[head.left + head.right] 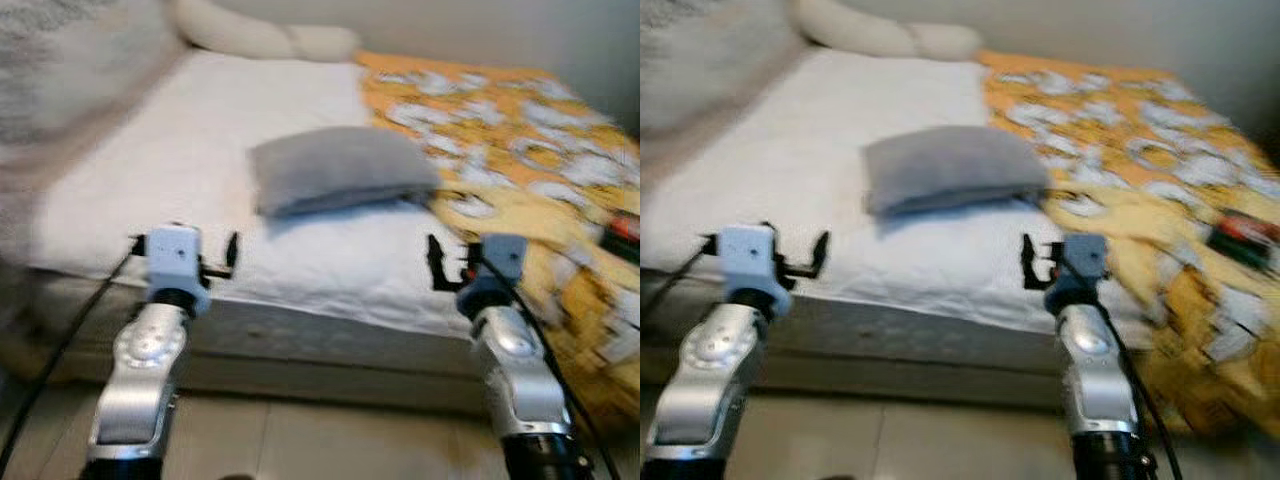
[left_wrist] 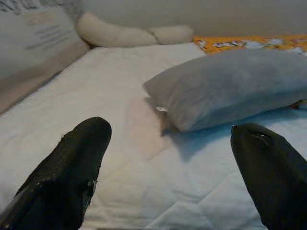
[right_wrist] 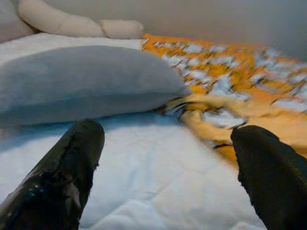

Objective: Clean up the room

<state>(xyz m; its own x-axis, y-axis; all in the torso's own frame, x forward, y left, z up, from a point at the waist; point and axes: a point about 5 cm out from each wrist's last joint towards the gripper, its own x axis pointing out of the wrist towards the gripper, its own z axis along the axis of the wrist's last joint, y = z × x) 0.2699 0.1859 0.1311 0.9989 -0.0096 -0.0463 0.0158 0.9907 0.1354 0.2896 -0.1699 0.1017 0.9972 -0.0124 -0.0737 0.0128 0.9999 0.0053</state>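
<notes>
Left eye view | gray pillow [image 1: 340, 168] lies mid-bed [image 1: 190, 170], beside orange blanket [image 1: 520, 140] | left gripper [image 1: 215, 262] and right gripper [image 1: 447, 265] near bed edge, jaws wide, holding nothing, ready to grab

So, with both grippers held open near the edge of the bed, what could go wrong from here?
1. The head views are blurred, so the robot seems to be moving; the reach to the grey pillow may be misjudged.
2. The pillow's right corner lies beside the folded edge of the orange blanket; the right gripper might catch blanket too.
3. The left gripper is well clear of the white bedsheet but could snag it if lowered too far.
</notes>
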